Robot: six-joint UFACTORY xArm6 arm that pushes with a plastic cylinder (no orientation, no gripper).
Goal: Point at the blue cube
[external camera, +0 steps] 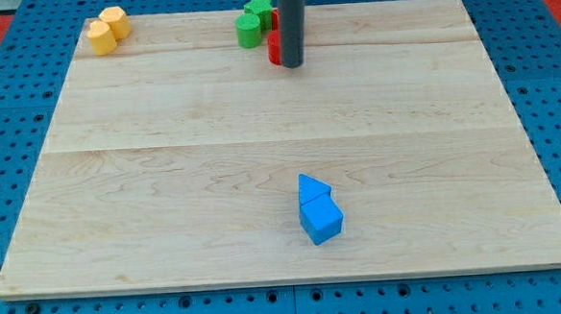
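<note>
Two blue blocks near bottom edge: blue cube (321,220) touching blue triangular block (312,188). My tip (292,65), bare rod holding nothing, near top edge against red block (273,48). Risk, my judgement: straight approach strikes triangular block, shifts cube.

My tip (292,64) sits far from blue cube (321,220).

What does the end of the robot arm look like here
Only a straight, dark grey rod shows, coming down from the view's top edge. It is smooth and cylindrical, with no visible cables or markings. My tip is a blunt, flat end, no gripper. It sits near the view's top by the red block and green blocks, far from the blue cube.
</note>
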